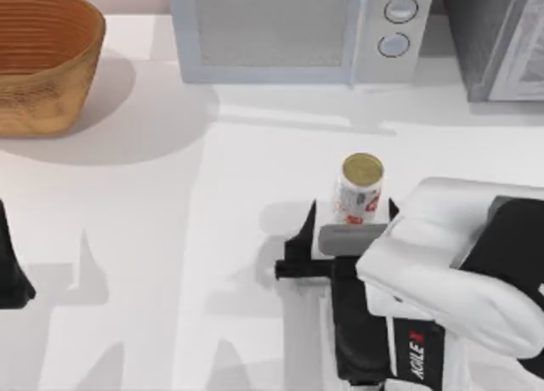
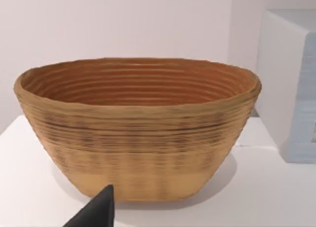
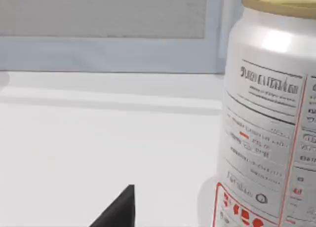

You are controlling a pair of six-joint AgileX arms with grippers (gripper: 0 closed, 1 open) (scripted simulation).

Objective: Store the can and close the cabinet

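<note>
The can (image 1: pixel 361 187) stands upright on the white table, right of centre; it is white with red markings and a dull gold top. My right gripper (image 1: pixel 351 211) is open just in front of it. One fingertip (image 1: pixel 310 211) is left of the can and the other right of it, both with a gap to its sides. In the right wrist view the can (image 3: pixel 269 118) looms close, with one dark fingertip (image 3: pixel 121 207) off to its side. The grey cabinet (image 1: pixel 497 38) sits at the back right corner, cut off by the picture's edge. My left arm (image 1: pixel 10 272) is parked at the left edge.
A pale microwave (image 1: pixel 293 30) stands at the back, directly behind the can. A woven brown basket (image 1: pixel 42 59) sits at the back left, and in the left wrist view the basket (image 2: pixel 138 128) is close. Bare white tabletop (image 1: pixel 170 238) lies between the two arms.
</note>
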